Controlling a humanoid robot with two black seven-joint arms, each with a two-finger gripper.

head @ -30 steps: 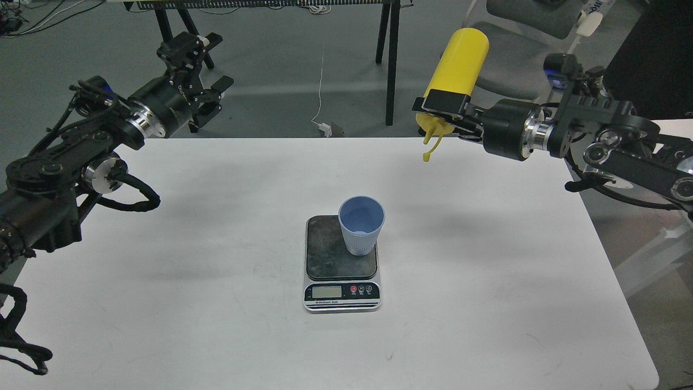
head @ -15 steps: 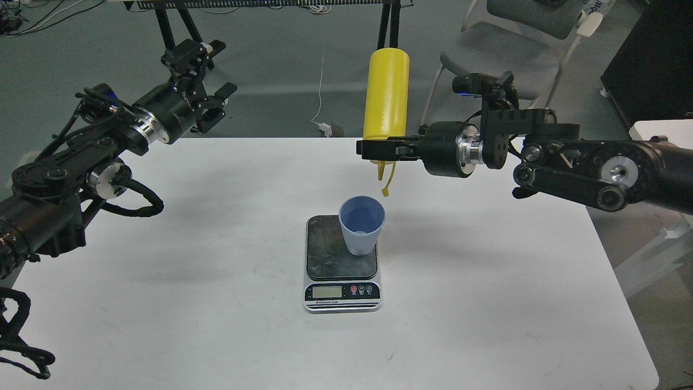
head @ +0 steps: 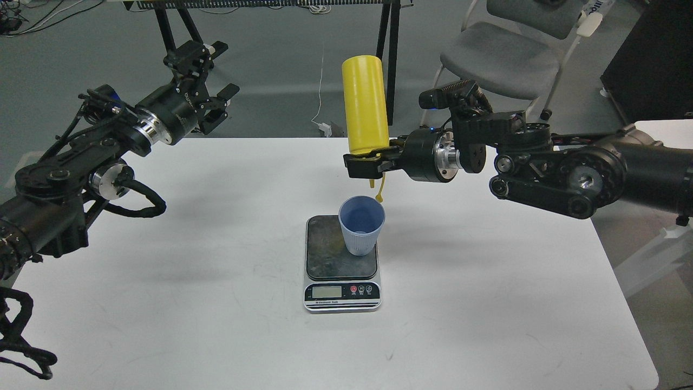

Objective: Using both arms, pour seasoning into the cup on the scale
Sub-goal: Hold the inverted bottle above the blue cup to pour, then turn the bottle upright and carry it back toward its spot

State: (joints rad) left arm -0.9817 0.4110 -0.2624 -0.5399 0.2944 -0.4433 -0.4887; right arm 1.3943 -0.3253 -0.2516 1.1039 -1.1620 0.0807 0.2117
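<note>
swung in over the cup (head: 361, 225) now: right pincer (head: 367, 164) clamped on inverted seasoning (head: 366, 111), nozzle just above cup rim, pour imminent. left pincer (head: 208, 81) spread wide, empty, well left of cup on scale (head: 341, 271).

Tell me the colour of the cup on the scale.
Light blue, with fine vertical ribs; the cup shows best in the head view.

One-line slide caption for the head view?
Right hand holds inverted yellow bottle above blue cup on scale; left hand idle, open.
</note>
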